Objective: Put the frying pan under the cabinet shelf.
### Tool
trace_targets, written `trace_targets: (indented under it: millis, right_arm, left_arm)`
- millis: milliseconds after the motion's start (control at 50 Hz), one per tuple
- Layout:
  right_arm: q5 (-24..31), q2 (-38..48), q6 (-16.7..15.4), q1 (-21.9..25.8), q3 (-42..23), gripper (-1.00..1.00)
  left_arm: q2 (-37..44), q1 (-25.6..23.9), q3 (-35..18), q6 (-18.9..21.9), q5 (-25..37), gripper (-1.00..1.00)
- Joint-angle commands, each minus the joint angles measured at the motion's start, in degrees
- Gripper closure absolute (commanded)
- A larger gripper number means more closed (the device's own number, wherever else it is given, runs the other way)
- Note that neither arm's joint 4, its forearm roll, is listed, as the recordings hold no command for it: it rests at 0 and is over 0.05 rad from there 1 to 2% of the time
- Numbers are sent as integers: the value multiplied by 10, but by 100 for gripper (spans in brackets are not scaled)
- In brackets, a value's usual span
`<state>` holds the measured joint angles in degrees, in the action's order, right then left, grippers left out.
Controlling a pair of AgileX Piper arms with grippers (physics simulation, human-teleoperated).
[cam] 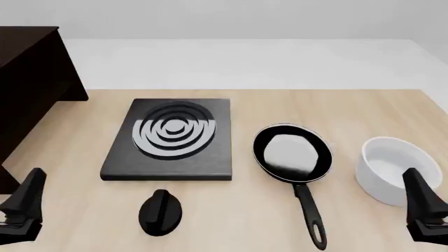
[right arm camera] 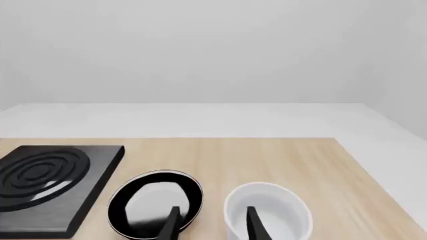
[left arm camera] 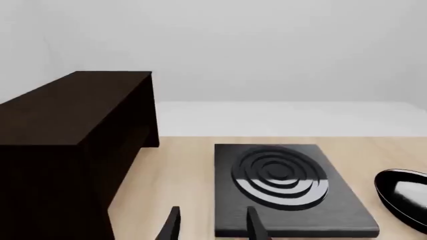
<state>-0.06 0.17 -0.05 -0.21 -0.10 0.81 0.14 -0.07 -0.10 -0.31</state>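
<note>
Looking through the left wrist view first, I see my left gripper (left arm camera: 212,227) with its fingers spread and nothing between them, aimed at the stove plate (left arm camera: 287,192). The cabinet shelf (left arm camera: 70,145) stands just beside that plate, and only an edge of the frying pan (left arm camera: 403,192) shows.

From the front view, the frying pan sits on the table (cam: 231,220) between the stove plate and the white bowl (cam: 393,169), its handle (cam: 309,214) pointing back toward me. The knob (cam: 160,211) lies near the plate's front edge. The cabinet is well apart, at far left.

In the right wrist view, my right gripper (right arm camera: 212,225) is also spread and empty, over the gap between pan and bowl. I'd grasp the handle with the right arm, mid-length, squarely, keeping clear of the bowl.
</note>
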Motion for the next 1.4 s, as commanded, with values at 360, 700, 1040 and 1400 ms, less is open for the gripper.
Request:
trace_targets:
  millis: [360, 700, 1040, 1400]
  right_arm:
    - [1, 1, -2, 2, -2, -100]
    - [0, 1, -1, 2, -1, -100]
    - [0, 1, -1, 2, -1, -100]
    - [0, 1, -1, 2, -1, -100]
  left_arm:
    - [114, -10, -104, 24, 7, -100]
    - [355, -108, -283, -43, 20, -100]
    - [546, -244, -399, -158, 29, -100]
    - [688, -321, -471, -354, 31, -100]
